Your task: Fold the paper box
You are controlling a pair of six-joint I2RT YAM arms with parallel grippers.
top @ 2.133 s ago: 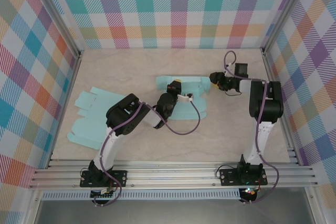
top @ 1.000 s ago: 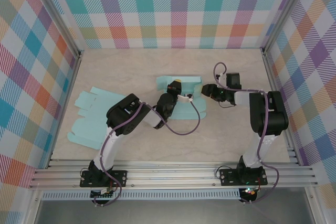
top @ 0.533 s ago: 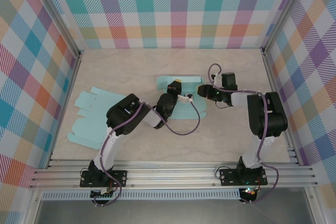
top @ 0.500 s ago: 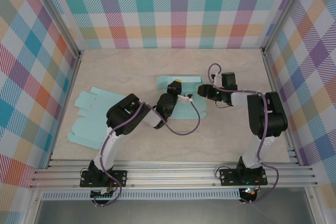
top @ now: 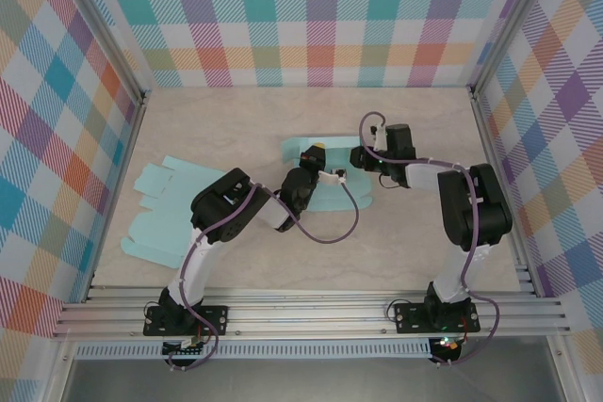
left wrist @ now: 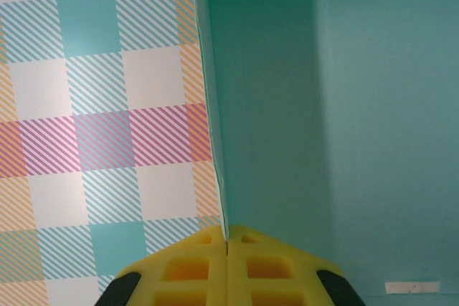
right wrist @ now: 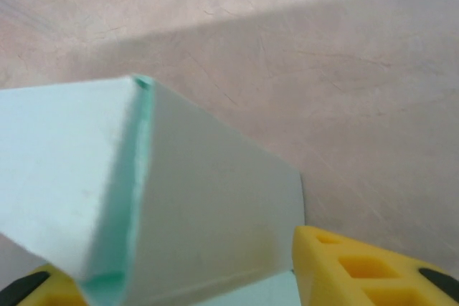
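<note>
A pale, wood-grained table (top: 424, 242) lies inside an enclosure of pastel plaid walls (top: 320, 16), seen from above. Two black robot arms rise from a metal rail at the near edge.

The right arm (top: 471, 204) stands upright and bends left toward the middle of the table. The left arm (top: 221, 209) leans right and reaches toward the same spot. A stack of flat teal cardboard sheets (top: 160, 209) lies on the left side of the table, well apart from both grippers.

The paper box (top: 320, 202) is teal and partly folded. It sits at the centre of the table, between the two arm tips, with one panel flat on the surface and a strip standing along its far edge.

A thin purple cable (top: 350, 223) loops from the left arm across the near part of the box.

The left gripper (top: 314, 152) is over the far part of the box. In the left wrist view, its yellow fingers (left wrist: 272, 274) are pressed together on the thin edge of an upright teal panel (left wrist: 344, 141), with plaid wall visible to the left.

The right gripper (top: 358, 155) is at the box's far right corner. In the right wrist view, its yellow fingers (right wrist: 351, 266) stand apart on either side of a raised, creased flap (right wrist: 201, 206). I cannot tell whether they are pressing on it.
</note>
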